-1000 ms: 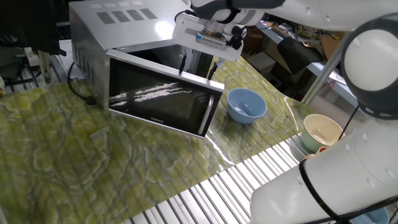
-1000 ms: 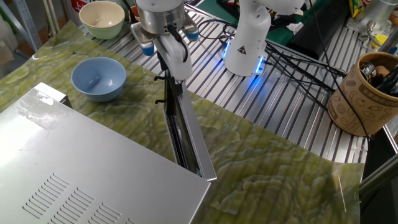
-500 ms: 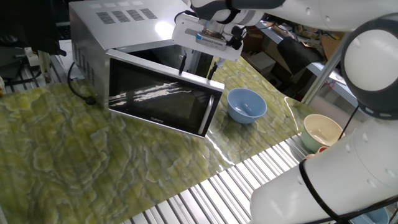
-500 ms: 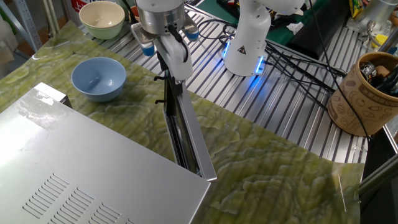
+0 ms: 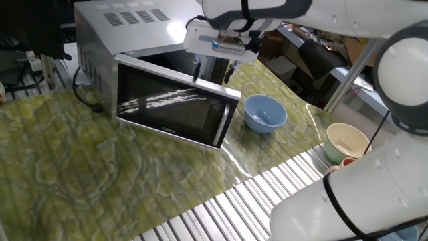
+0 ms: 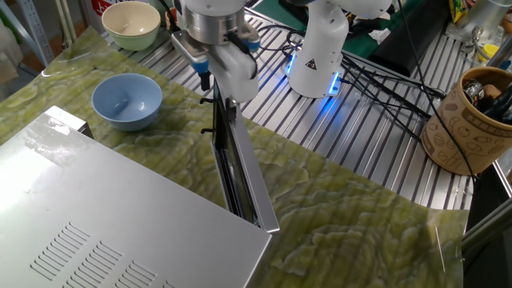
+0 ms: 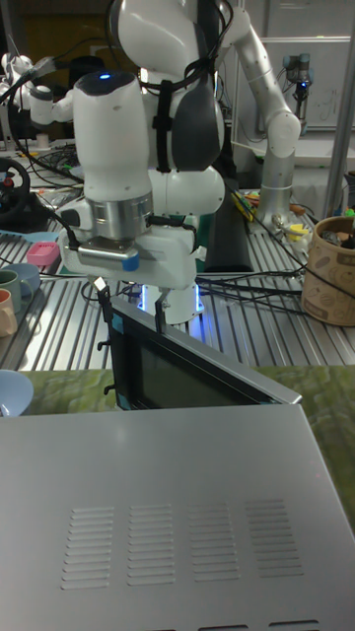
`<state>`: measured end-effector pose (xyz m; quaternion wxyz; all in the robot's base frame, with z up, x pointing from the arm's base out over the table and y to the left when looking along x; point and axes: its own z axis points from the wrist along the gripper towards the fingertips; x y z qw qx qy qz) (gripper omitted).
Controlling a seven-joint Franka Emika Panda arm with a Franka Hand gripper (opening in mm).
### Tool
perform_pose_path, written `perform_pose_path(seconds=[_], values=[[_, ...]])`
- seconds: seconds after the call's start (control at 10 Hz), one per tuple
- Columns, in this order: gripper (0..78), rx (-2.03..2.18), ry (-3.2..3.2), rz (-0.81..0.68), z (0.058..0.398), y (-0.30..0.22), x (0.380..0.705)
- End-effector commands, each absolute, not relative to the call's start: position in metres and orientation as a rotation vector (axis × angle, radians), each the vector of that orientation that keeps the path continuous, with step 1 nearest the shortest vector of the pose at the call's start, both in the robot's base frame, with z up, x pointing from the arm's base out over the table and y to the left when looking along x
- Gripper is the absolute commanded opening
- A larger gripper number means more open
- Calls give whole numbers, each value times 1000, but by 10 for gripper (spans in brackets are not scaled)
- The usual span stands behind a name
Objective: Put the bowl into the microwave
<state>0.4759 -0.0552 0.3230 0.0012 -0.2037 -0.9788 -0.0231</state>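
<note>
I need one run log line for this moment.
phase: opening door | gripper: open, at door top edge | microwave door: ajar | bowl: on table

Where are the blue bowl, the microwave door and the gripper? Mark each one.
blue bowl [image 5: 265, 114]: one fixed view, on its pale inside.
microwave door [image 5: 170, 106]: one fixed view, on the dark glass.
gripper [image 7: 130, 292]: tall fixed view, midway between the fingertips, above the door's top edge.

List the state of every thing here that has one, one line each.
microwave: door partly open, swung outward.
gripper: open, fingers straddling the door's top edge, holding nothing.
light-blue bowl: upright, empty, on the table beside the door.
cream bowl: upright, on the metal slats.
</note>
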Motion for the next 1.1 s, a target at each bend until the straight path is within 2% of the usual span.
perform_pose_path(seconds=[0.1, 0.5, 1.1], values=[[774, -522, -3121, -18, 324, -55, 476], [774, -452, -3155, -3, 324, -55, 476], [774, -427, -3152, -75, 324, -55, 476]])
